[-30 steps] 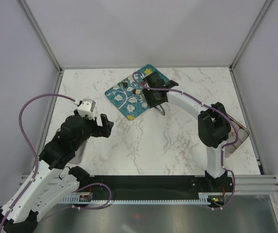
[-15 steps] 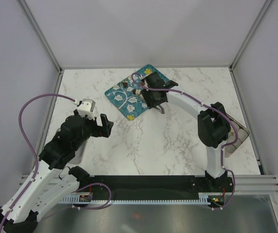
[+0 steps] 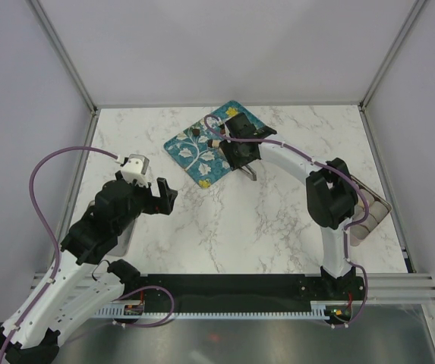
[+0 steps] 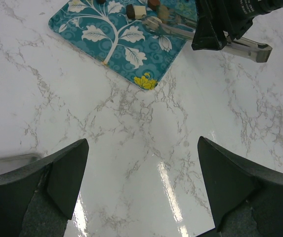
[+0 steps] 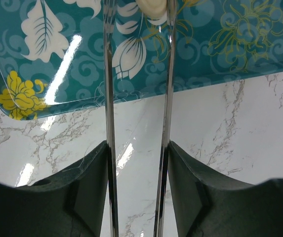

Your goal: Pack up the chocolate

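Marble table (image 3: 278, 220), white with grey veins, walled in pale lavender.

Left gripper (image 3: 165, 193) hangs over bare stone, jaws spread wide with nothing between them. Likely parked clear while the other arm works.

Teal tray (image 3: 194, 159) lies mid-back, set cornerwise. The chocolate (image 4: 140, 11) sits in a loose cluster on the tray's far part: several small dark, tan and cream pieces. None packed that I can see.

Right gripper (image 5: 137, 160) is pinched on the tongs (image 5: 107, 89), pressing the 2 blades partway together. Gripping around the middle probably gives reach over the tray without the fingers touching food.

Grey box (image 3: 373, 218) at far right, half under the right arm. Probably the destination; contents hidden.

Views:
- Right wrist alone shows a cream piece (image 5: 153, 6) between the blade tips, cut by the frame edge, contact uncertain.
- Left wrist shows the tongs side-on, tip low among the pieces.
- Top view alone shows the box.
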You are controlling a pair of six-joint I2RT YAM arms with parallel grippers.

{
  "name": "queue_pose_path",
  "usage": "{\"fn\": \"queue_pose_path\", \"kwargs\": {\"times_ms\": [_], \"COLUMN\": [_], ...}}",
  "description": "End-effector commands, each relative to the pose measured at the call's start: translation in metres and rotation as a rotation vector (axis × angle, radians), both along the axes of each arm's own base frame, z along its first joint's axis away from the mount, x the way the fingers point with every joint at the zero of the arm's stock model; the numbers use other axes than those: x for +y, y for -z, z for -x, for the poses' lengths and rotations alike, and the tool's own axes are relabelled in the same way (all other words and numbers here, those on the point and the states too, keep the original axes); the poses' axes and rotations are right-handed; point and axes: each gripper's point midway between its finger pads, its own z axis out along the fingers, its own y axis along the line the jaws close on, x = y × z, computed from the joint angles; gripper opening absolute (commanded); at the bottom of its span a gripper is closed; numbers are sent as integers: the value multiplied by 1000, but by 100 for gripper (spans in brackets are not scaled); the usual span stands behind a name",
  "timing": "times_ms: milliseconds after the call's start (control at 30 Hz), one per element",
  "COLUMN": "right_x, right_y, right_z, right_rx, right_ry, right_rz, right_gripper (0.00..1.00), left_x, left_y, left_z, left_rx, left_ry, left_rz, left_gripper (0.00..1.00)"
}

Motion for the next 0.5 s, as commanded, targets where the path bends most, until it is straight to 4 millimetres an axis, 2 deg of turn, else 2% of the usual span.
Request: {"fn": "queue_pose_path", "kwargs": {"times_ms": [0, 267, 467], "right_x": [12, 11, 2], "right_y": [-14, -17, -27], "right_z": [-13, -10, -1], "right_rx": [-48, -38, -25], "right_ry": [-22, -17, 18], "right_rz": [-39, -43, -37], "right_gripper": [55, 47, 46], "left_x": [2, 3, 3], "left_y": [-6, -6, -6], "left_z": [-6, -6, -6], "left_rx": [-41, -41, -41], "left_ry": [-14, -16, -16], "left_rz": [-16, -16, -15], "left_gripper": [100, 100, 100]}}
